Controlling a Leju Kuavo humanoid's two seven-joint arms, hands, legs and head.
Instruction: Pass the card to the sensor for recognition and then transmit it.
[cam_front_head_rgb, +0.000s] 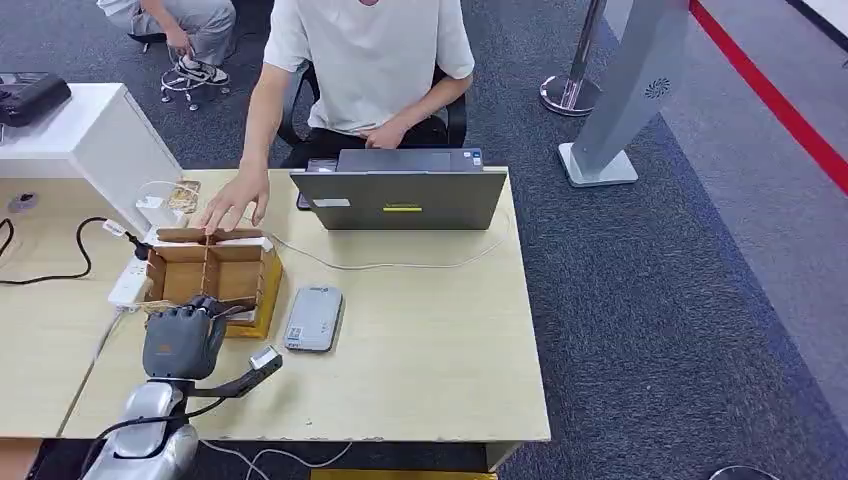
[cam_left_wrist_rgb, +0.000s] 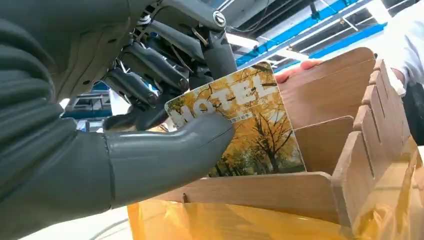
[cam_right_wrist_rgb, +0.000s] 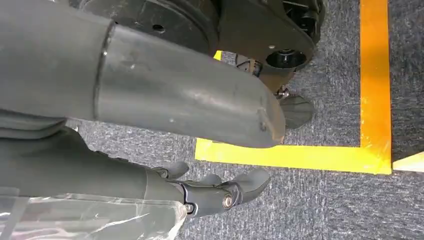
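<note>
The left hand (cam_front_head_rgb: 185, 335) is down at the near edge of the wooden organizer box (cam_front_head_rgb: 212, 272), and its thumb and fingers are clamped on the hotel card (cam_left_wrist_rgb: 235, 125), which stands partly inside a near compartment, its lower edge behind the front wall. A person's hand (cam_front_head_rgb: 232, 205) rests on the box's far rim at about 12 o'clock, seemingly steadying it.

To lift well, I'd judge the card should come straight up, clear of the wooden dividers, before any swing toward the grey sensor (cam_front_head_rgb: 314, 318), which lies flat on the desk (cam_front_head_rgb: 430, 340) just beside the box at about 3 o'clock from the hand. A tilted pull could snag the card on a partition or drag the box.

From the head view the hand covers the card entirely. The right hand (cam_right_wrist_rgb: 220, 192) hangs toward the carpet, fingers loosely curled around nothing.
</note>
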